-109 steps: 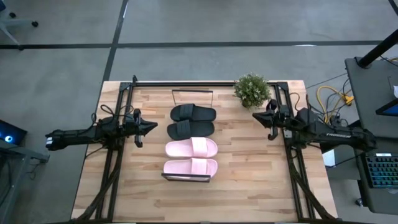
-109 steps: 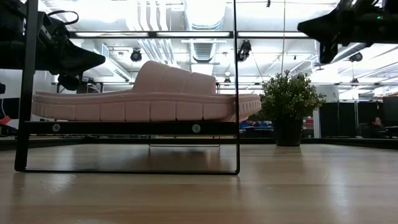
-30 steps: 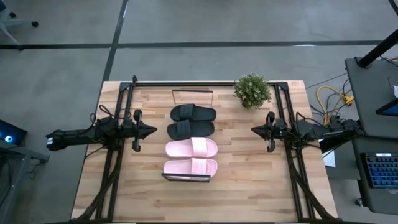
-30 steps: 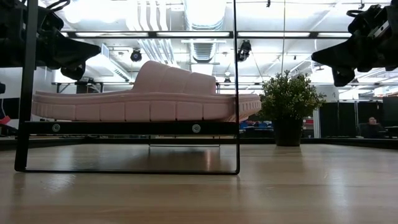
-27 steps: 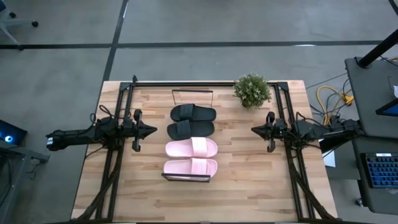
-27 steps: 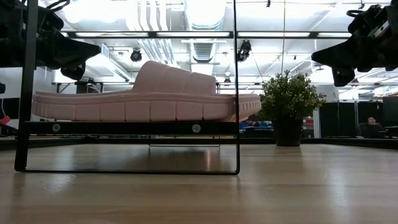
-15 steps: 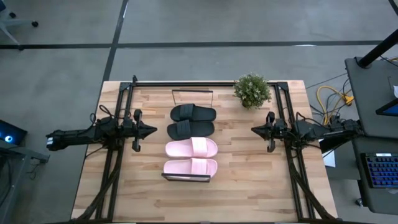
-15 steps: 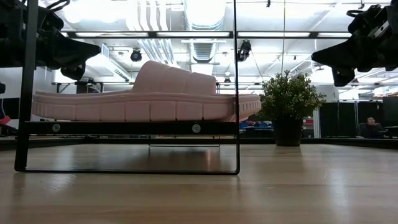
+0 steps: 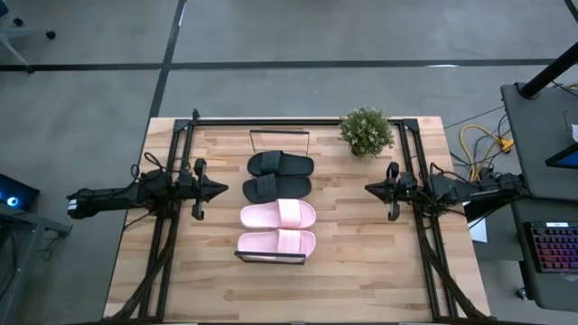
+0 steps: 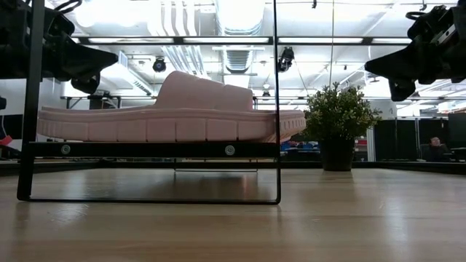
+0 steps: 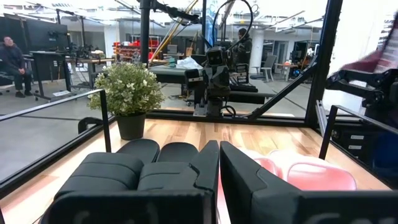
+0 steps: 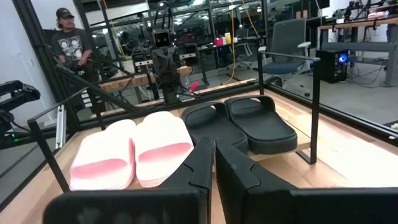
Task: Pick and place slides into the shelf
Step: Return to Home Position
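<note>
All four slides lay on the shelf [image 9: 271, 259], which ran down the middle of the desk [image 9: 352, 271]. The two black slides [image 9: 279, 176] took the shelf's far half and the two pale pink slides [image 9: 278, 227] its near half, packed close in one row. The left end effector [image 9: 219, 188] hung to the left of the shelf, just beside the black pair, its fingers pressed nearly together on nothing. The right end effector [image 9: 370, 189] hung to the right of the shelf, farther off, likewise closed and empty.

The risk, as I judged it, lay mostly with the left arm. Its tip pointed at the shelf from close by, so a forward swing or droop while folding away could nudge a black slide out of line or off the board. The shelf's thin black frame end [image 10: 277, 102] stood tall in the low view and could snag a low-passing finger, dragging the whole shelf. The pink toes jutted a little past the shelf's right edge, and the last pink slide sat right at the shelf's near end, so a jolt might tip one off. The potted plant [image 9: 366, 131], beyond the shelf's far right corner, could topple if the right arm swept that way.

Bare wood lay open on both sides of the shelf, wider on the right. Drawing each arm straight away from the shelf looked the safest path.
</note>
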